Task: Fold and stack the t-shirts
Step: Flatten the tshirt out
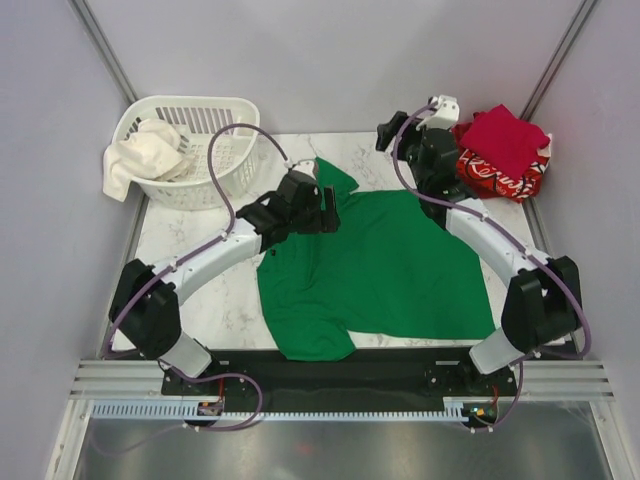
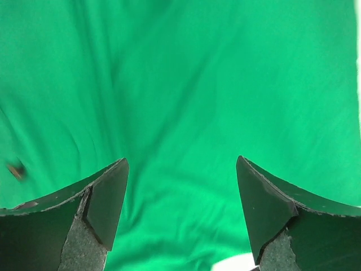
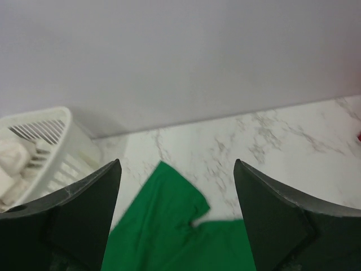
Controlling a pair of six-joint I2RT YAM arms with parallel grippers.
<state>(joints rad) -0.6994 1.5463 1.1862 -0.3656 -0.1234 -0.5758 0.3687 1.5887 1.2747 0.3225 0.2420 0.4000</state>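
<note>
A bright green t-shirt [image 1: 385, 270] lies spread flat across the middle of the marble table [image 1: 258, 285]. My left gripper [image 1: 327, 208] hovers over its far left part, near a sleeve, jaws open and empty; green cloth [image 2: 186, 84] fills the left wrist view under the left gripper [image 2: 181, 169]. My right gripper [image 1: 388, 132] is raised at the back, open and empty, apart from the shirt; beneath the right gripper [image 3: 177, 169] the green sleeve [image 3: 169, 226] shows. At the back right a folded crimson t-shirt [image 1: 505, 135] rests on a folded red t-shirt with white print [image 1: 495, 180].
A white slatted basket [image 1: 215, 165] stands at the back left corner with white cloth [image 1: 145, 150] hanging over its rim; the basket [image 3: 42, 147] also shows in the right wrist view. Grey walls enclose the table on three sides.
</note>
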